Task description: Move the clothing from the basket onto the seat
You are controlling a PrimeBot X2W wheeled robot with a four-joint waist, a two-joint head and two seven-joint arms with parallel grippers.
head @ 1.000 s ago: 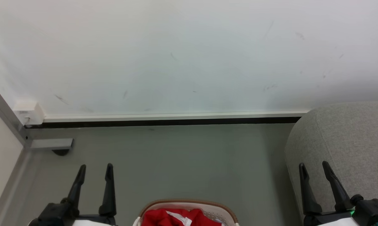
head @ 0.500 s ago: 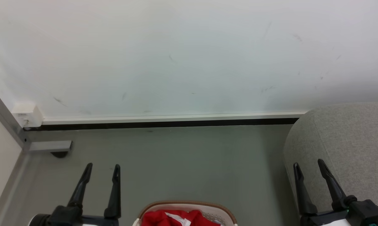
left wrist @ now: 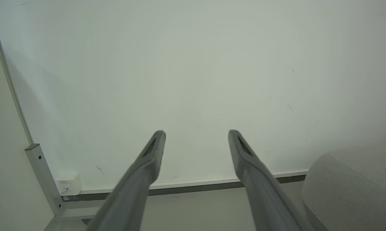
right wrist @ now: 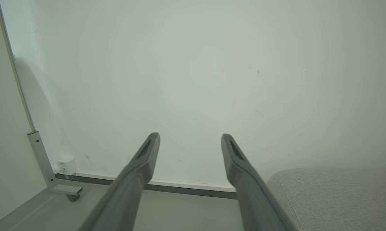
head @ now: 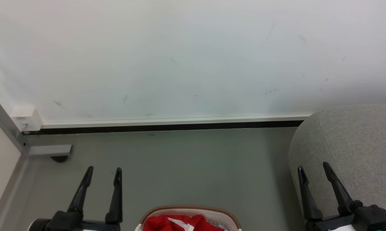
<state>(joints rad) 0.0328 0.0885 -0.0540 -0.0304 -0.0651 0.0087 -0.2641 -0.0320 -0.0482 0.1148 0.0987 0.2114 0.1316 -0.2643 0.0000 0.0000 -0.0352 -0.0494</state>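
Red fabric w/ white trim: that's the clothing (head: 157,224), lying in the basket (head: 190,208) at btm centre of my head cam. I only get the basket's far end, a brown rim curving over a perforated cream wall. The seat (head: 356,138), grey woven upholstery w/ a rounded corner, stands on the R side, apart from the basket w/ a strip of grey-green floor (head: 180,166) between them. L gripper (head: 104,168) hovers over the floor just left of the basket, both dark fingers spread wide, nothing between them. R gripper (head: 312,165) is likewise spread wide and holding nothing, its fingers showing against the seat's near-left flank; can't tell if they touch the fabric. Both wrist cams look along the fingers at the white wall (head: 180,57), lightly scuffed, w/ a pale skirting (head: 173,119) above a dark strip along its foot, and the seat's corner at lower R. At far L a grey metal frame leg (head: 48,149) w/ a caster (head: 59,158) under it rests on the floor, and a small white box (head: 23,118) sits on the wall beside the frame's upright.
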